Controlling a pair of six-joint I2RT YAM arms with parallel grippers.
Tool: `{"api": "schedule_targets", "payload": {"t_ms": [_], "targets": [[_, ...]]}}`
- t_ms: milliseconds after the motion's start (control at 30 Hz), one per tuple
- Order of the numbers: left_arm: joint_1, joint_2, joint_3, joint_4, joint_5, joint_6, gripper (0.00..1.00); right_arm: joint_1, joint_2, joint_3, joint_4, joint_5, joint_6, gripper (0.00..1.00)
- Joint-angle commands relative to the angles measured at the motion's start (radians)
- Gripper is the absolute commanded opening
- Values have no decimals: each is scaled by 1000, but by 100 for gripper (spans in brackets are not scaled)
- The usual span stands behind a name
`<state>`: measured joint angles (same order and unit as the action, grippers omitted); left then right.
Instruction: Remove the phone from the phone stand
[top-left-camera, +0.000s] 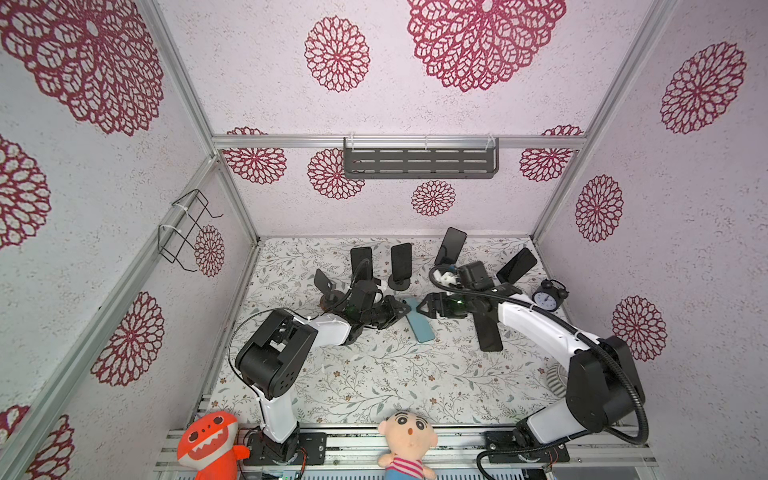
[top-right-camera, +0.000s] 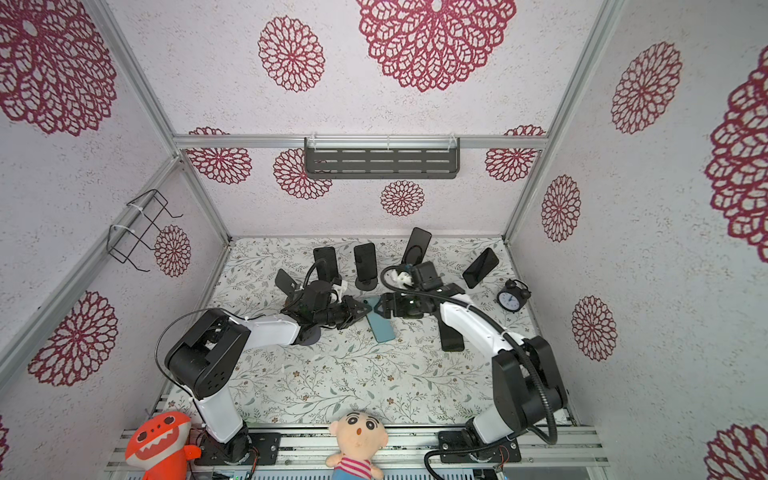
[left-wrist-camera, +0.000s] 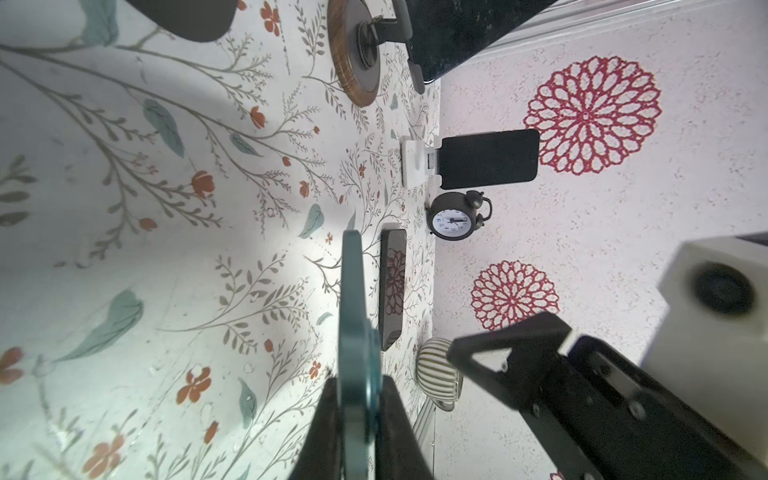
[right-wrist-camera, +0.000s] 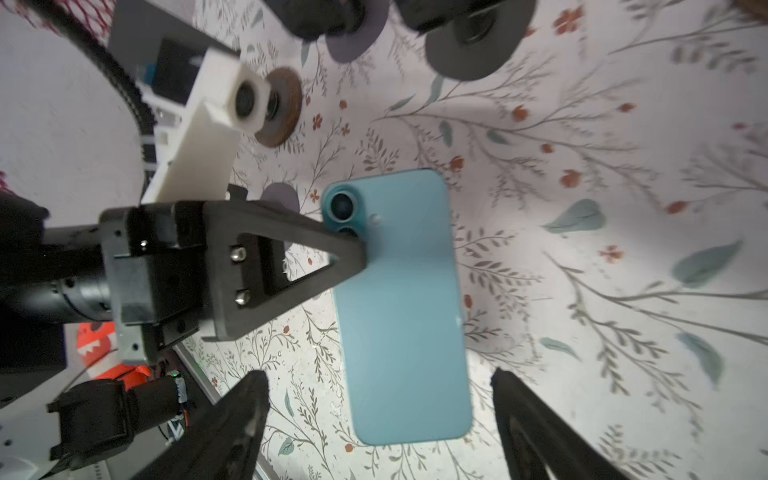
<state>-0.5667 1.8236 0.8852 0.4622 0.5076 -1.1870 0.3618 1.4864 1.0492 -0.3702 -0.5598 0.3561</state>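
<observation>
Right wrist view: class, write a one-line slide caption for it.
Left gripper clamps the blue phone by its camera end; the open right gripper faces the phone's back.

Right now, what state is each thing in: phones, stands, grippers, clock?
Blue phone, not on a stand, gripped at its camera end.
Left gripper, shut on the blue phone.
Right gripper, open, holding nothing.
Back-row black phones, propped upright.
Flat black phone, lying on the table.
Left stand, empty.
Clock, upright.

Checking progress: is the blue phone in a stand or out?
Out. The left gripper is shut on the blue phone at its camera end; no stand touches it.
</observation>
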Motion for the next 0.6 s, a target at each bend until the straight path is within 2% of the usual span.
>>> {"api": "schedule_targets", "payload": {"t_ms": [0,167,300,400,567], "targets": [[9,-75,0,175,53,18,0,-103,-37,-81,72,-320,-17,77],[26,-99,-31,313,95,8,0,-161,-40,-180,285,-519,80,73],[34,-80,-51,498,119,-59,0,-158,-26,-253,513,-598,219,73],[33,-58,-45,545,126,-85,0,-135,-31,-255,565,-617,240,71],[33,-27,-45,607,117,-118,0,-103,-32,-236,543,-610,219,53]]}}
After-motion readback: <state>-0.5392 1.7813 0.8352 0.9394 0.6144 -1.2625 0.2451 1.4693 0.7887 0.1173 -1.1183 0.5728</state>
